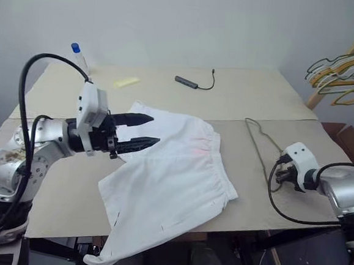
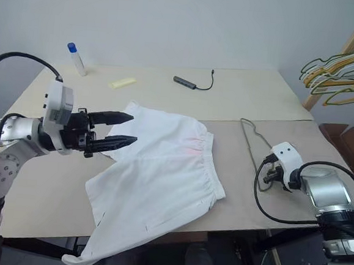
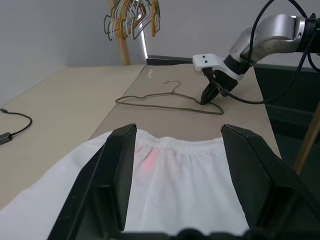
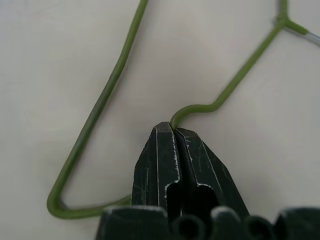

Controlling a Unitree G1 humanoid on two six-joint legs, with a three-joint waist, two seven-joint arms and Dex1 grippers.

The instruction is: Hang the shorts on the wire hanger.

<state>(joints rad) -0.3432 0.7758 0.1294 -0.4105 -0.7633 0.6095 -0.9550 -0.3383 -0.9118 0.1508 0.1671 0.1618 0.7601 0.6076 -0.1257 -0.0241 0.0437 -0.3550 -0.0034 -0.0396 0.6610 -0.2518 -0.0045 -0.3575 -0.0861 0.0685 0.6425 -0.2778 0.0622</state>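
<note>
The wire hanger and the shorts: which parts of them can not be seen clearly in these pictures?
- wire hanger: in the right wrist view the right gripper covers the wire it is shut on, and the hook is cut off by the edge.
- shorts: in the left eye view the near leg hangs over the table edge; its underside is hidden.
- In the left wrist view the left gripper fingers cover the shorts' sides.

Plain pale wall (image 1: 192, 23), beige table (image 1: 253, 95), wooden rack of spare hangers (image 1: 348, 66) at right
</note>
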